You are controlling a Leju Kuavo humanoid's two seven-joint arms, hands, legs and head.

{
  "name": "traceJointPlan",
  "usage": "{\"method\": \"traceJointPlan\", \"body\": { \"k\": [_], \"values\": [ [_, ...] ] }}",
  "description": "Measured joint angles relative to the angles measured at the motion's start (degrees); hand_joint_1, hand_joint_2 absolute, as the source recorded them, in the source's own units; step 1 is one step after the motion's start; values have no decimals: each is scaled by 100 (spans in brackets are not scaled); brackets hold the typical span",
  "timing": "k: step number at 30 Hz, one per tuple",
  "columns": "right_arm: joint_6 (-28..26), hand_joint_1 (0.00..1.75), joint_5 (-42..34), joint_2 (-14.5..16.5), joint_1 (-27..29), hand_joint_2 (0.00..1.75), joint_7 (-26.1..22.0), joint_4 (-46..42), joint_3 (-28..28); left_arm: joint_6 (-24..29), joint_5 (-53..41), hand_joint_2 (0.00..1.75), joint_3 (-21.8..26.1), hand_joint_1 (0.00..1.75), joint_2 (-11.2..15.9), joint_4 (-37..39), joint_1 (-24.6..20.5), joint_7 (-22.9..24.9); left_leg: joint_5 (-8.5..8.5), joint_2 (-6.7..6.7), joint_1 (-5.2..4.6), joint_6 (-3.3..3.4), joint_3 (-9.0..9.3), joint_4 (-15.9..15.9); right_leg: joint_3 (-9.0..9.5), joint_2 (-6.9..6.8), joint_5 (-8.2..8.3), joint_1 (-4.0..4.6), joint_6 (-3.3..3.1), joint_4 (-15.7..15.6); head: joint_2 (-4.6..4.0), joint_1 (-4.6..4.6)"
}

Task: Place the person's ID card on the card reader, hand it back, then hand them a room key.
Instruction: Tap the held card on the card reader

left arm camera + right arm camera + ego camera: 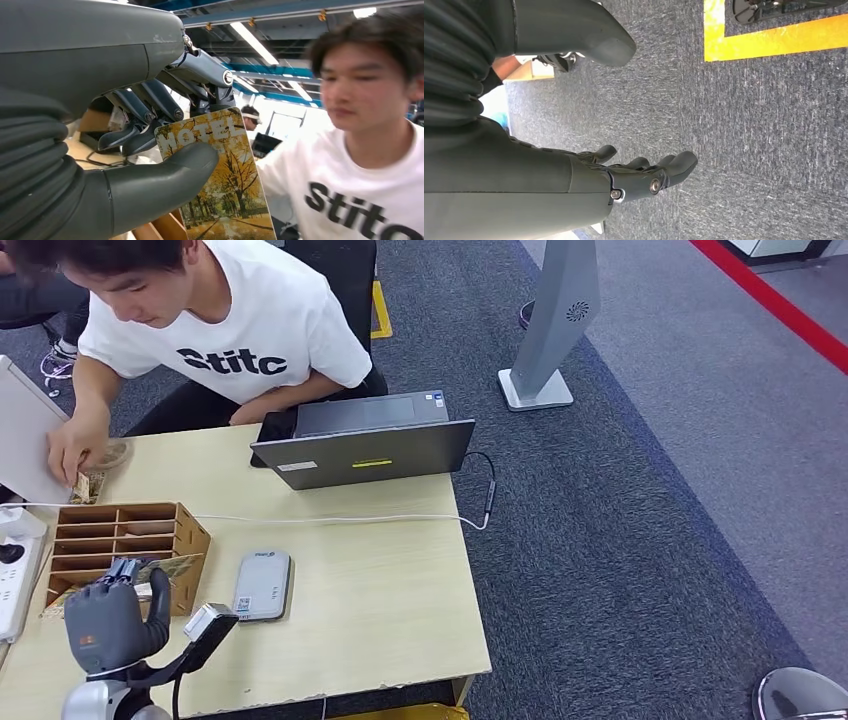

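The left robot hand pinches a key card upright, ready to offer the person at 11 o'clock; the right robot hand hangs loosely open, holding nothing.

A light wooden table is seen at the lower left of the head view, set on dark grey-blue carpet. Toward 2 o'clock the carpet is met by a paler grey floor strip, which is bordered at the upper right by a red line. At 12 o'clock a grey stand on a white base is placed on the carpet, with yellow floor marking just left of it. In the left wrist view, a ceiling of teal beams is lit by long fluorescent tubes. Yellow tape is laid on the carpet in the right wrist view.
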Motion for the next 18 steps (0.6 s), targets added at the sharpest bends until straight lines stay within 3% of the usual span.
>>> {"method": "traceJointPlan", "body": {
  "k": [10, 18],
  "values": [
    [78, 0, 182, -13, -7, 175, 16, 0, 0, -47, -833, 175, -594, 175, 214, 878, -386, 792, 0, 0, 1, 0, -1, 0, -2, 1, 0, 0, 0, 0, 0, 0],
    [93, 0, 252, -23, -6, 175, 9, 0, 0, -117, -811, 175, -736, 175, 356, 1496, -540, 857, 0, 1, 0, 0, -1, 0, -2, 1, -1, 0, 0, 0, 0, 1]
  ]
}}
